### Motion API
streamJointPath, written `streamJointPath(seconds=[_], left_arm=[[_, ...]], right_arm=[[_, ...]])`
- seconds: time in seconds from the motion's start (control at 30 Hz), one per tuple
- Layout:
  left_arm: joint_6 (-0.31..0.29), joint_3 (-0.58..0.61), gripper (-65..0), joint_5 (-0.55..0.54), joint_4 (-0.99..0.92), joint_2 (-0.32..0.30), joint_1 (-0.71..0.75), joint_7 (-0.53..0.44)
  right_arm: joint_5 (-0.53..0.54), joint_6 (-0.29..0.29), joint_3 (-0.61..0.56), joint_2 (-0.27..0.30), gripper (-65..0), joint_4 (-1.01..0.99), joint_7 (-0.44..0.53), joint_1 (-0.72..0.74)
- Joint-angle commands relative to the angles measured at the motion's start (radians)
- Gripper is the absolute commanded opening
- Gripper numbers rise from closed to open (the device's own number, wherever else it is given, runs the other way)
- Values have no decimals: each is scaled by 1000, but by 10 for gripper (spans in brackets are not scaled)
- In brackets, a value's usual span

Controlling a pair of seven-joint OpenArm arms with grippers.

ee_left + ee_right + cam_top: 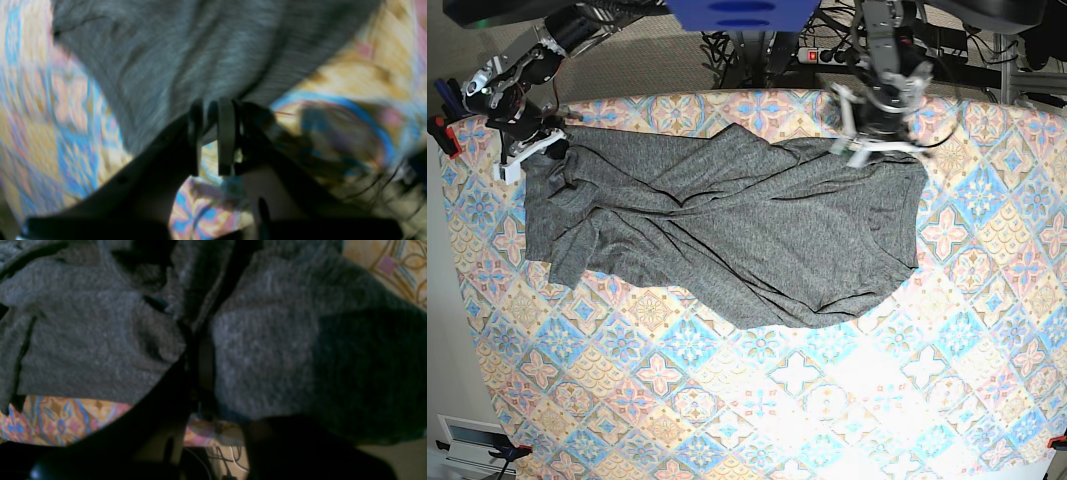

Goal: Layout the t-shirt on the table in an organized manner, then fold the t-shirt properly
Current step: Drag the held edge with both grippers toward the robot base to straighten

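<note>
The dark-grey t-shirt (pixel 727 230) lies spread and wrinkled across the far half of the table (pixel 807 400), with folds running through its middle. My left gripper (pixel 859 150) is at the shirt's far right corner. In the left wrist view its jaws (pixel 210 110) stand almost together, empty, just over the shirt's edge (pixel 186 50); that view is blurred. My right gripper (pixel 552 150) is at the shirt's far left corner. In the right wrist view it (pixel 196 350) is shut on bunched grey fabric (pixel 83 340), its fingertips buried in the folds.
Cables and a power strip (pixel 827 55) lie on the floor behind the table's far edge. A red clamp (pixel 442 135) sits on the table's left edge. A white box (pixel 467 440) stands on the floor at the near left. Loose cables (pixel 227 456) hang below the right wrist.
</note>
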Motion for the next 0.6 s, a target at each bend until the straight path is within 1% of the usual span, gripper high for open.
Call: streamJointPath(seconds=[0.0,0.07,0.13,0.2,0.27,0.33,0.43,0.47,0.57], left_arm=[[8,-39,-564,-54,22,-2,-25,-17],[8,-112,-564,-158,21,-2,-55,-17],[8,-122,-564,-242,21,-2,-60,-16],[8,-125,-564,-285,21,-2,-59,-13],[8,-125,-564,-310,21,-2,-62,23],[8,-125,-564,-341,21,-2,-77,118],[8,-135,-564,-403,19,-2,-108,294],[8,-155,-564,-428,19,-2,-120,349],[8,-271,-563,-518,-1,-2,-200,554]], right_arm=[[-65,2,-7,-3,-650,0,-45,-3],[-123,2,-7,-3,-650,0,-45,0],[-180,2,-7,-3,-650,0,-45,2],[-209,2,-7,-3,-650,0,-45,2],[-211,2,-7,-3,-650,2,-45,0],[-211,2,-7,-3,-650,2,-45,-1],[-212,2,-8,-3,-650,0,-45,-3],[-212,2,-8,-3,-650,-1,-45,-3],[-214,2,-12,-3,-650,-6,-45,-3]])
